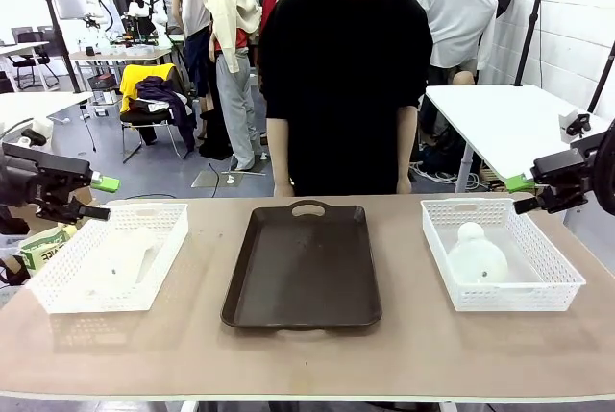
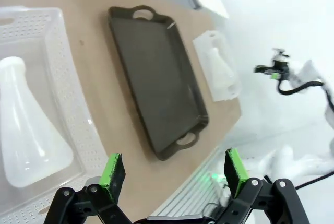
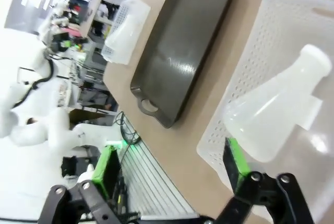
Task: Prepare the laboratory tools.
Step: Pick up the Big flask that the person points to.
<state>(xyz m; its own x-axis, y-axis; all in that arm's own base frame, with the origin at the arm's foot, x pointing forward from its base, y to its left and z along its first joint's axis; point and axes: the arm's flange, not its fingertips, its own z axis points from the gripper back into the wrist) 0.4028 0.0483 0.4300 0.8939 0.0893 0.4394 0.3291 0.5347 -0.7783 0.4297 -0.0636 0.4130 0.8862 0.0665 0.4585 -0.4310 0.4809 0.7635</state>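
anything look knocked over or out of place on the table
Nothing spilled or broken, but both Erlenmeyer flasks lie on their sides rather than upright: the left flask in the left basket, the right flask in the right basket.

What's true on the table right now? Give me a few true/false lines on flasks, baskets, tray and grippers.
1. The left basket and the right basket each hold one flask lying on its side: left flask, right flask. True.
2. The brown tray lies between the two baskets. True.
3. A flask stands on the tray. False: both flasks are in the baskets.
4. The left gripper is shut on a flask. False: it is open, holds nothing, and hangs by the left basket's far corner.
5. The right gripper is open. True.
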